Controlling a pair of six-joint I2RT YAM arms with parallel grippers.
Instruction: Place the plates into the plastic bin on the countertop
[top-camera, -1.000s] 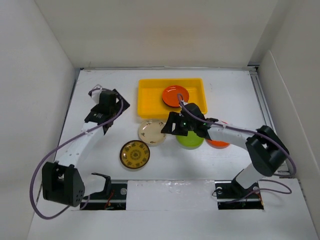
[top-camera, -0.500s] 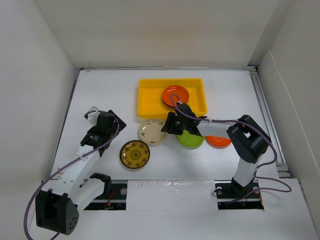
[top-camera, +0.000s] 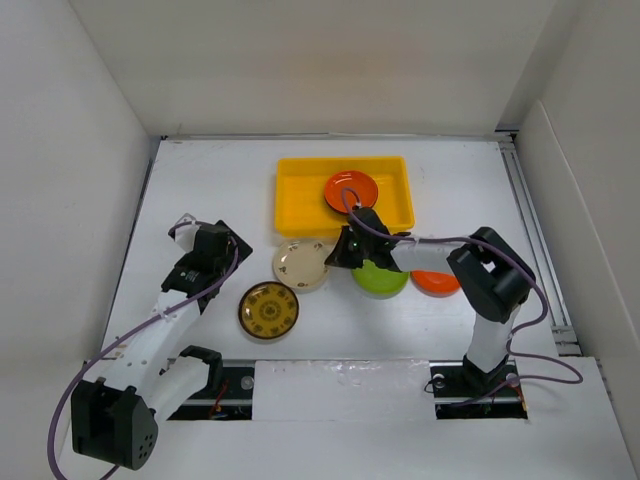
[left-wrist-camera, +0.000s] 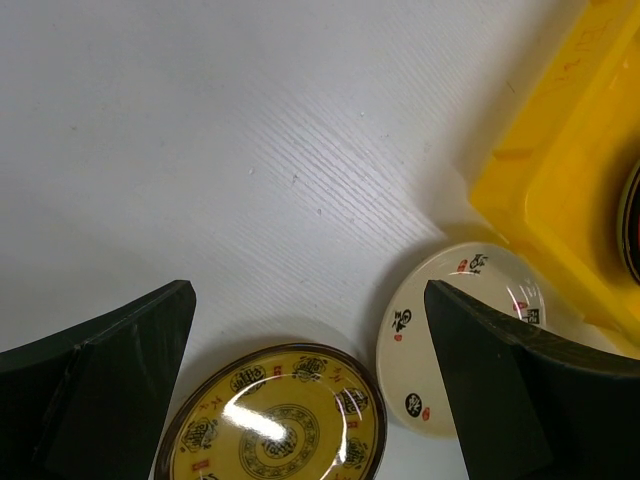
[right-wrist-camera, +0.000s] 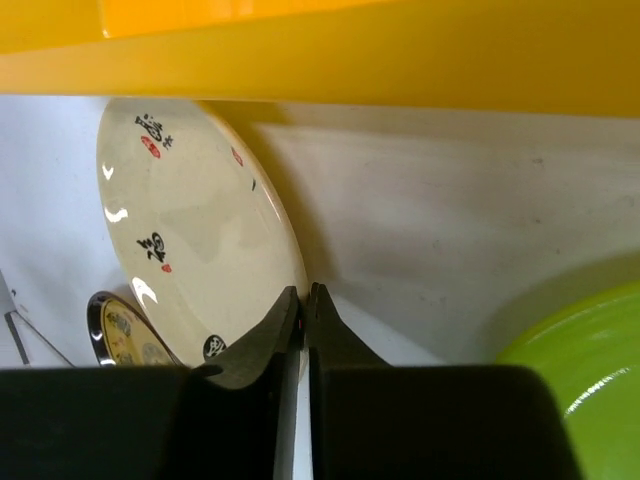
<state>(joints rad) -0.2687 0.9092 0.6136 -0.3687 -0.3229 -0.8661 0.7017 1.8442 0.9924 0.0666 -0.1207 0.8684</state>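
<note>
The yellow plastic bin (top-camera: 300, 195) stands at the back of the white countertop (top-camera: 200, 190) with one orange plate (top-camera: 351, 190) in it. In front of it lie a cream plate (top-camera: 300, 264), a brown-gold plate (top-camera: 268, 309), a green plate (top-camera: 383, 279) and a second orange plate (top-camera: 440, 283). My right gripper (right-wrist-camera: 304, 292) is shut on the right rim of the cream plate (right-wrist-camera: 190, 220), just below the bin wall (right-wrist-camera: 350, 60). My left gripper (left-wrist-camera: 310, 300) hangs open above bare countertop, behind and left of the brown-gold plate (left-wrist-camera: 270, 420), holding nothing.
White walls enclose the countertop on three sides. A metal rail (top-camera: 530, 220) runs along the right edge. My right forearm (top-camera: 420, 255) lies over the green plate. The bin's left third holds nothing.
My right gripper has closed onto the cream plate's rim, and the plate has shifted slightly left. The left arm pulled back toward the near edge a second ago and then stayed still.
</note>
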